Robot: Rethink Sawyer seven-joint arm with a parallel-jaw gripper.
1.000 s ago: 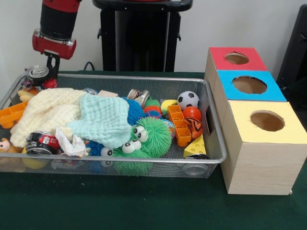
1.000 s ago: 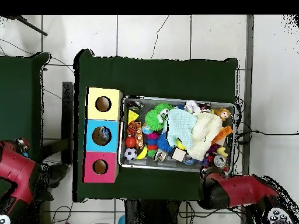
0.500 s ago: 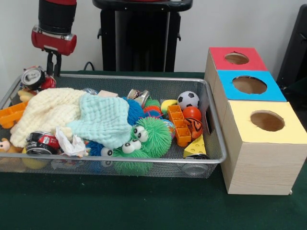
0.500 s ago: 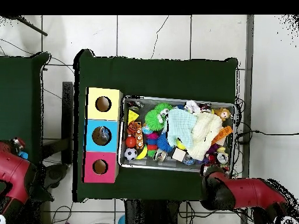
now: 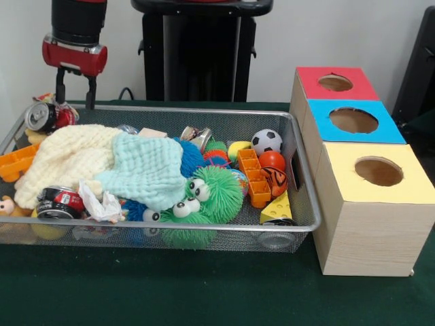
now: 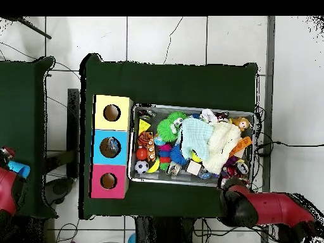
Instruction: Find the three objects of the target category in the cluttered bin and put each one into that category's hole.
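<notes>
My gripper [image 5: 75,102] hangs open above the far left corner of the wire bin [image 5: 204,109], with nothing between its fingers [image 5: 90,95]. Just below and left of it a red and silver can [image 5: 39,116] lies tilted on the clutter by the rim. Another can [image 5: 197,138] rests mid-bin, and a red and black one [image 5: 58,202] lies near the front left. Beside the bin stand the red [image 5: 334,83], blue [image 5: 353,120] and yellow [image 5: 378,171] hole boxes. In the overhead view the red arm [image 6: 253,205] covers the gripper.
A cream cloth [image 5: 64,156] and a mint cloth [image 5: 146,170] cover much of the bin. Green fuzzy toys [image 5: 204,197], a soccer ball [image 5: 266,141], an orange block [image 5: 253,176] and a cheese wedge [image 5: 277,208] crowd the right half.
The gripper has risen and its fingers have spread apart. The red and silver can has dropped away to the left and now lies tilted by the bin's corner.
</notes>
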